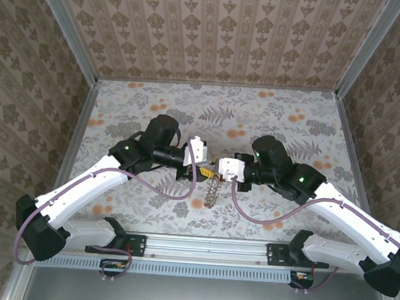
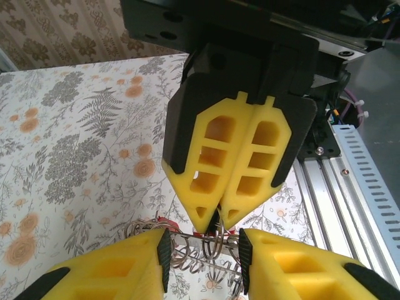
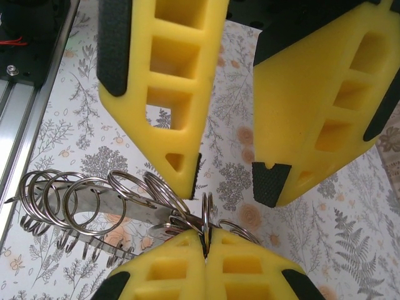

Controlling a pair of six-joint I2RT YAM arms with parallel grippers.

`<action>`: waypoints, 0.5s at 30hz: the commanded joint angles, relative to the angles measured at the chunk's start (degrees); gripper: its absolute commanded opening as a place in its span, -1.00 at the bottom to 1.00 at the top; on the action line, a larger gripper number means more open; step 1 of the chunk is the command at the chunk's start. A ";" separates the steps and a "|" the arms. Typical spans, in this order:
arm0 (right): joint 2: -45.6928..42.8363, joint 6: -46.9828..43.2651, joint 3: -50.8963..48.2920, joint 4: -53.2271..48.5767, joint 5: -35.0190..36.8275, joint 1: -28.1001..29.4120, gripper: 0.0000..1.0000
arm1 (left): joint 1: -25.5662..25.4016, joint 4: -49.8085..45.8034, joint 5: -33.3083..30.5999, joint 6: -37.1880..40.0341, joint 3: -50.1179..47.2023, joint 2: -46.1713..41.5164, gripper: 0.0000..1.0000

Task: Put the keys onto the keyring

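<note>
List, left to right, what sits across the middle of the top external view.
Left arm's black wrist housing → left gripper → dangling silvery coiled metal keyring → right gripper → right arm's black wrist housing.

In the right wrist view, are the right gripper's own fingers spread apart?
No, the right gripper's fingers press together with no gap, pinching a thin ring of the keyring between their tips.

Both arms angled inward. Left gripper (image 1: 206, 169) and right gripper (image 1: 220, 169) nearly tip to tip over mid-bench (image 1: 148, 105). Silvery keyring (image 1: 211, 190) just nearside of them.
</note>
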 commanded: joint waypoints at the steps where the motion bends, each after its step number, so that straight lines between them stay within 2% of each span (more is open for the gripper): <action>1: -1.74 0.93 -0.25 2.97 -0.51 0.17 -1.00 | -0.45 -2.09 2.37 1.97 1.33 -0.30 -0.24; 7: -2.20 1.26 -0.06 3.76 -2.61 0.14 -1.00 | -0.42 -0.47 1.08 0.59 1.70 0.66 -0.27; 15: -1.59 1.71 0.37 4.57 -3.99 0.19 -1.00 | -0.67 0.25 0.19 0.37 2.67 1.99 -0.50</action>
